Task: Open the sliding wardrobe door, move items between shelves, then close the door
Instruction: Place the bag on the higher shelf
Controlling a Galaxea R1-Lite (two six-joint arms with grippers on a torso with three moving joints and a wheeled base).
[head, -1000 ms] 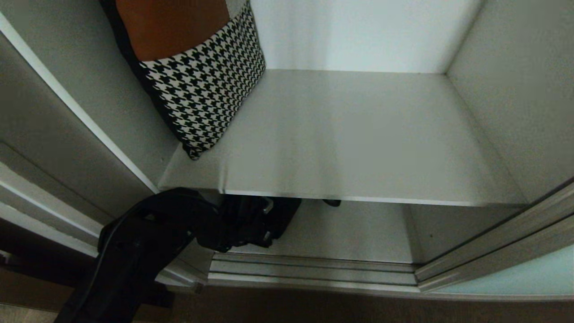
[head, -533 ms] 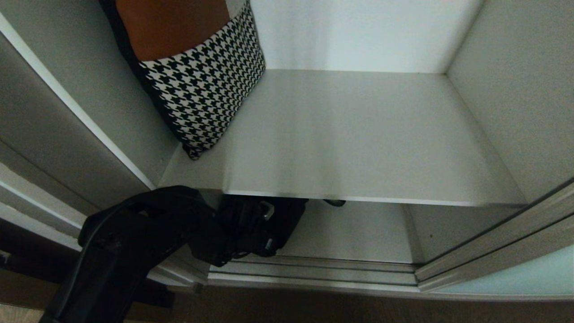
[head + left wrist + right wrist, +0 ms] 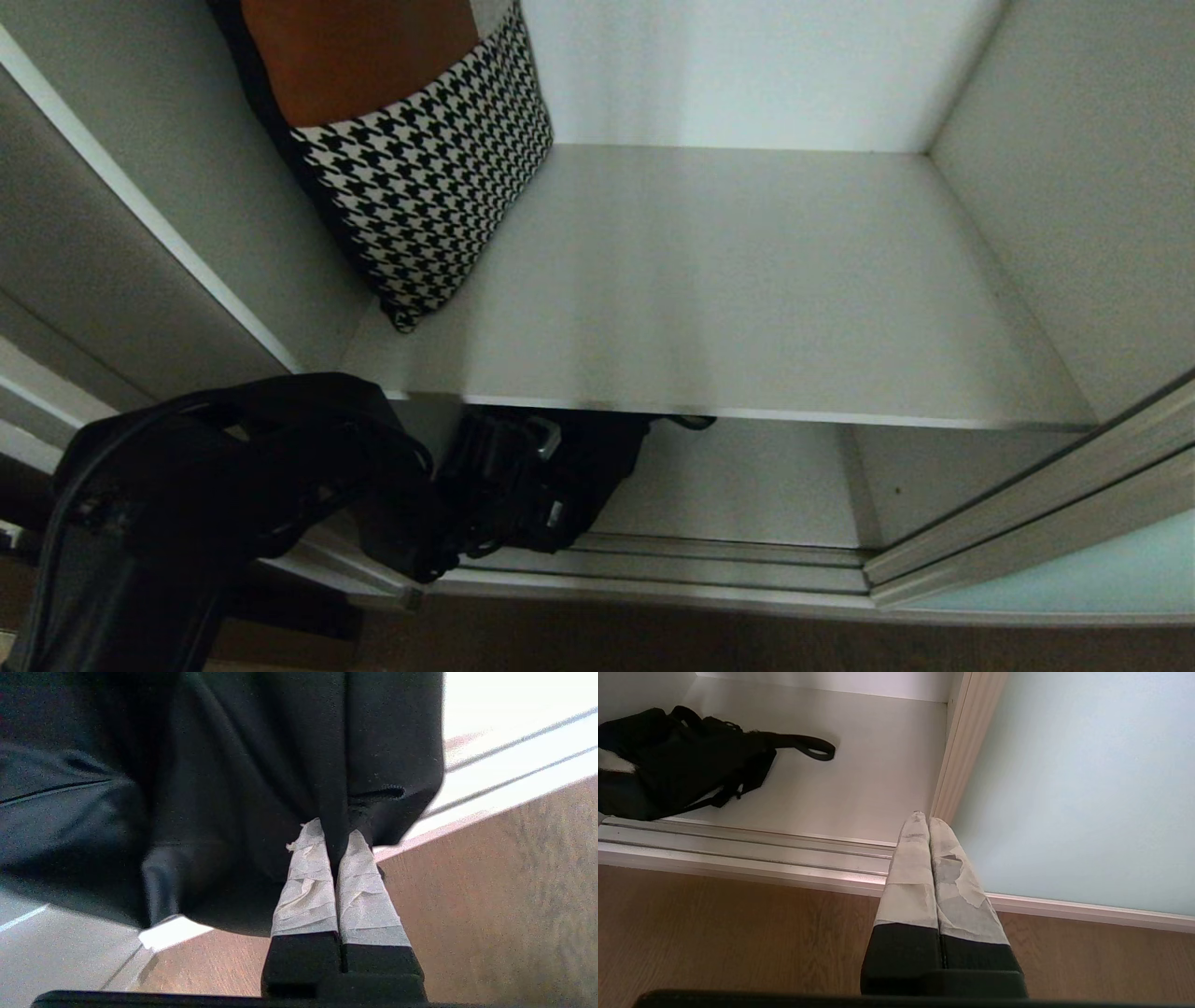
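- Black fabric: the bag [image 3: 551, 485] hangs pinched in the left gripper [image 3: 337, 835], taped fingers [image 3: 308, 882] clamped on a fold so it lifts clear.
- It sits under the upper shelf [image 3: 728, 299], at the lower shelf's [image 3: 747, 485] front edge, likely bound upward.
- The cushion [image 3: 420, 177] leans on the upper shelf's left wall.
- The door [image 3: 1073, 788] stands slid right of the shelf, leaving access.
- The right gripper [image 3: 928, 821] idles by the door, pressed together, empty.

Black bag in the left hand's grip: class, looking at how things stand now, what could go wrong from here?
1. The left hand pinches only a thin fold of the black bag; it may slip free.
2. The bag's strap trails on the lower shelf and might snag on the floor track.
3. Lifted, the bag could catch the upper shelf edge.
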